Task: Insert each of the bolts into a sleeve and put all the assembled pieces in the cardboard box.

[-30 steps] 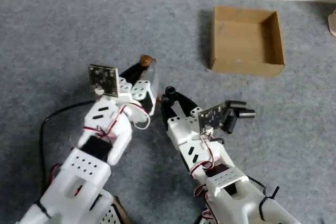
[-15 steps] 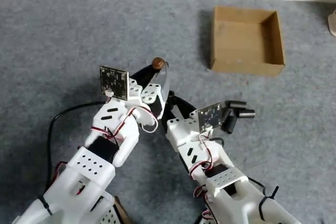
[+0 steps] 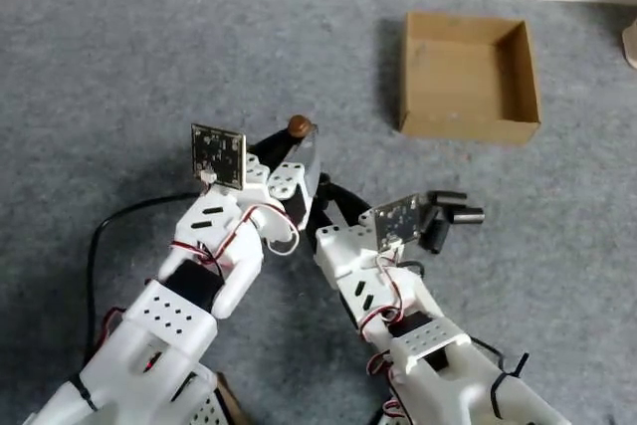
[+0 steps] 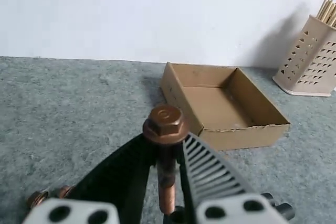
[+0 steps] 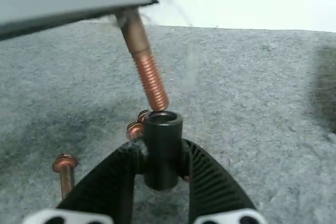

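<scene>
My left gripper is shut on a copper bolt, hex head up and threaded shaft pointing down. In the high view this bolt sits at the left gripper, mid-table. My right gripper is shut on an upright black sleeve. The bolt's threaded end slants down to the sleeve's open mouth; I cannot tell whether it has entered. The right gripper stands just beside and below the left one. The cardboard box lies empty at the back right.
Spare black sleeves lie to the right of the right arm. Loose copper bolts lie on the grey mat near the grippers, two more close together. A beige holder with sticks stands beyond the box.
The left arm has carried the bolt to the right, until it stands over the sleeve in the right gripper. The right arm has stayed almost still.
</scene>
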Action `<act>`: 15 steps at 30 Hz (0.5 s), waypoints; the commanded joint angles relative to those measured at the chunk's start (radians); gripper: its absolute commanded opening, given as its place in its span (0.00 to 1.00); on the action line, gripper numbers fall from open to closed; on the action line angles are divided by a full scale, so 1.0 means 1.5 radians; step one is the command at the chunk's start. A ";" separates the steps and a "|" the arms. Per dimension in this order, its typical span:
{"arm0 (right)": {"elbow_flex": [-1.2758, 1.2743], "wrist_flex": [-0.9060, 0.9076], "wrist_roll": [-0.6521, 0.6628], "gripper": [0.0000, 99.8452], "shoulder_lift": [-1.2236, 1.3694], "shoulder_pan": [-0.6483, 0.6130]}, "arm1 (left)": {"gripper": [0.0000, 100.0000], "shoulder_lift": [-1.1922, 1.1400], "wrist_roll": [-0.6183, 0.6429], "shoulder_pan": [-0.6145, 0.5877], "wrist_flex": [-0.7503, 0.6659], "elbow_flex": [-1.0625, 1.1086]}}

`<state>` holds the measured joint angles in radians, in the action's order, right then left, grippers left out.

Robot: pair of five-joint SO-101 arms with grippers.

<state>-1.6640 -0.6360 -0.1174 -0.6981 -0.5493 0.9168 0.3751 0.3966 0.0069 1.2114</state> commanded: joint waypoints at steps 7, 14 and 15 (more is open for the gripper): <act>-0.090 -0.005 -0.006 0.00 -0.014 -0.047 | 0.01 0.015 0.090 0.014 0.150 -0.144; -0.090 -0.006 -0.005 0.00 -0.014 -0.046 | 0.01 0.014 0.086 0.008 0.187 -0.152; -0.090 -0.006 -0.005 0.00 -0.014 -0.046 | 0.01 0.014 0.085 0.006 0.196 -0.157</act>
<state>-1.6640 -0.6360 -0.1174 -0.6981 -0.6076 0.9152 0.4994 0.4043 0.2862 1.0503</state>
